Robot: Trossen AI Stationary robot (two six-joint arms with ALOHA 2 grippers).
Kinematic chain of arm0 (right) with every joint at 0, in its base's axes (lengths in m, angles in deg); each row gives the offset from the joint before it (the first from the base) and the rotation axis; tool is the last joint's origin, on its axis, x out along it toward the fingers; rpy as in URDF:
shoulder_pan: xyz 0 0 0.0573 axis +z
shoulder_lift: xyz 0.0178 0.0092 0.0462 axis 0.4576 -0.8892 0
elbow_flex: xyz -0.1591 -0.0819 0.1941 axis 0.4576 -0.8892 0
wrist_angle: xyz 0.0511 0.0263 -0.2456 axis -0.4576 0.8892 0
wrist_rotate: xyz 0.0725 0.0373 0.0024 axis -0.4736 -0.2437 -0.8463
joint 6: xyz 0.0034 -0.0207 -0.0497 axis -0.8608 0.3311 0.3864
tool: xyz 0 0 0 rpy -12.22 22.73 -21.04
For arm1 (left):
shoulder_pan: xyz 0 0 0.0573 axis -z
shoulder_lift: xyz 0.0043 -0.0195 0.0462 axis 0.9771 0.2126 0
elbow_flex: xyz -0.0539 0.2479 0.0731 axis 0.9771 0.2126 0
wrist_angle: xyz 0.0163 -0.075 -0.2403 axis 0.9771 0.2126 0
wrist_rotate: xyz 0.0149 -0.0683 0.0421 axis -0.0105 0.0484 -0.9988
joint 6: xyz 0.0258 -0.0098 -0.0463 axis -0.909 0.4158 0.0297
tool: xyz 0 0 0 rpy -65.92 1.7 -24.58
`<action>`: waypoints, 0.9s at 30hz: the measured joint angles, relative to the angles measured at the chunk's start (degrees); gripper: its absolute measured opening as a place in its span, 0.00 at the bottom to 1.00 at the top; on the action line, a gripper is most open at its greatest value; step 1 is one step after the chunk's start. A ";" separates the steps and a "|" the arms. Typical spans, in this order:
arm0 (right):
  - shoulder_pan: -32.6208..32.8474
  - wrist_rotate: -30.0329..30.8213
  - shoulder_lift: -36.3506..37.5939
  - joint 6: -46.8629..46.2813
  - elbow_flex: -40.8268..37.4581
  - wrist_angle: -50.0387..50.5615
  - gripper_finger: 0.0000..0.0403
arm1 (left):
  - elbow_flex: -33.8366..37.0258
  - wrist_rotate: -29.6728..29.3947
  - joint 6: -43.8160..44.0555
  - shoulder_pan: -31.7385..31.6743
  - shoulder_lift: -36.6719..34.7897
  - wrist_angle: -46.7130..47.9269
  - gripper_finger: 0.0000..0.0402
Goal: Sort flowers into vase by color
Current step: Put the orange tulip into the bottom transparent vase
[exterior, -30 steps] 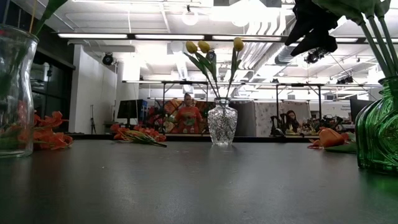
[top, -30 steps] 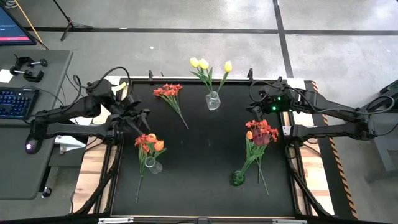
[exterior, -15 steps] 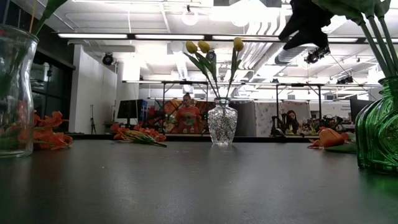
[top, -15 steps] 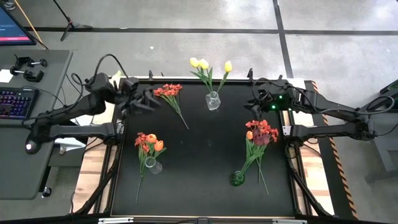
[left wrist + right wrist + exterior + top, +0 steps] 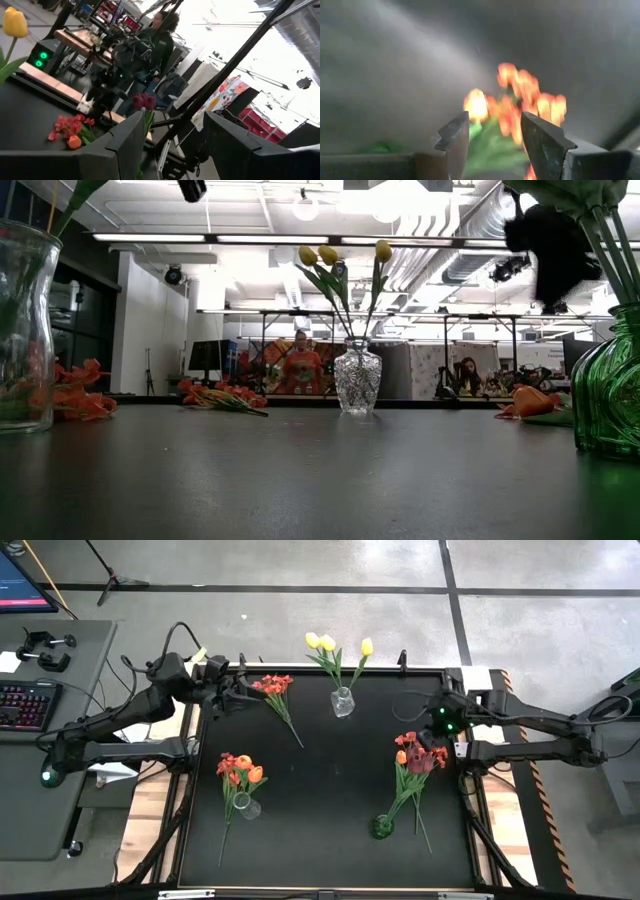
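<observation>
Handling these flowers calls for a light touch: they look like artificial tulips, probably very light, with thin wiry stems that likely flex and spring back, and soft heads that would crush or slip if you pinch them. Take hold on the stem, a little below the heads, where the bunch is tightest.

Your left gripper [image 5: 243,695] hovers at the table's far left edge, just beside the heads of the loose red-orange bunch [image 5: 272,688], which lies flat on the black table [image 5: 320,820] with its stem trailing toward the centre. The fingers stand well apart, as the left wrist view shows, and hold nothing. For this bunch, you would do best to come down across the stem [image 5: 290,725] rather than the blossoms.

Your right gripper [image 5: 436,730] sits near the right edge, above the red and maroon bunch [image 5: 420,752]. Its jaws are partly open and empty; the right wrist view looks straight past them onto those blooms [image 5: 520,100].

The yellow tulips [image 5: 325,643] already stand in the clear vase [image 5: 343,702] at the far side. An orange bunch [image 5: 240,770] leans in the clear vase [image 5: 245,806] at the near left. The stems of the red and maroon bunch run to the green vase [image 5: 382,827], which looks light enough to tip if you drag a stem sideways.
</observation>
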 joint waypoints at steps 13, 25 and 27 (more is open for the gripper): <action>0.85 -17.47 6.38 -16.29 -26.75 -30.05 0.42 | 0.00 -7.74 3.00 0.03 0.33 0.17 0.48; 6.05 -14.41 3.91 -18.50 -27.87 -31.18 0.42 | 0.00 -9.06 3.02 0.04 0.34 0.31 0.48; 6.69 -13.92 2.60 -18.52 -27.87 -31.26 0.42 | 0.00 -9.06 3.04 0.03 0.35 0.37 0.48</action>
